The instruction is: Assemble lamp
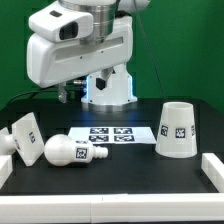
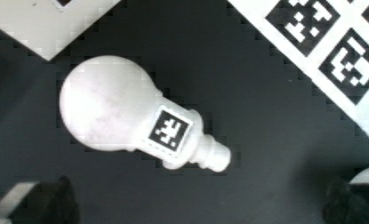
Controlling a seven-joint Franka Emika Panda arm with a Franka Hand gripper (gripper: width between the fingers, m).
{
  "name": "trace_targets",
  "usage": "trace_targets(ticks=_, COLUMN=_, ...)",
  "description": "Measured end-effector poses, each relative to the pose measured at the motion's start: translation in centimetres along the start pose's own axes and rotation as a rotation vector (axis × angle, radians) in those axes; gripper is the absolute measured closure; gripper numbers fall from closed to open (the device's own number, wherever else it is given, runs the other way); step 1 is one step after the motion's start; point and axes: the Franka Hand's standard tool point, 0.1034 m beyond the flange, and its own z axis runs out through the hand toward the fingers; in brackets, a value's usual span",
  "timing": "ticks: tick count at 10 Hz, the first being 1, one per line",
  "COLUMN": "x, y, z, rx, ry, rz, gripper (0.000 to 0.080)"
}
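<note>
- Gripper (image 2: 195, 203) — fingers spread wide, nothing held.
- Bulb (image 1: 66, 152) lies on its side, lower left of the exterior view, just beside the base (image 1: 24, 136).
- Shade (image 1: 175, 130) stands at right — well apart.

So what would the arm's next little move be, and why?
Probably bring the gripper down over the bulb, lining up across its body first. The jaws stand wide apart and empty. The bulb lies on its side on the table, and neither the base block nor the shade is joined to it yet.
</note>
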Motion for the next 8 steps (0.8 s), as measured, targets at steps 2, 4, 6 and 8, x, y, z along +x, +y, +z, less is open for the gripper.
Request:
trace_targets(ticks=2, x=-1.5, y=0.8, z=-0.5, rx=0.133, ry=-0.008, rz=0.372, gripper=0.0100)
trace_targets(ticks=4, x=-0.8, y=0.9, z=-0.8, rx=0.112, ry=0.016, rz=0.444, gripper=0.0100)
trace_targets(ticks=6, x=-0.7, y=0.9, z=-0.7, rx=0.113, ry=0.009, rz=0.559, gripper=0.0100)
trace_targets(ticks=8, x=-1.2, y=2.5, z=-1.1, rx=0.102, ry=0.039, rz=0.749, gripper=0.0100)
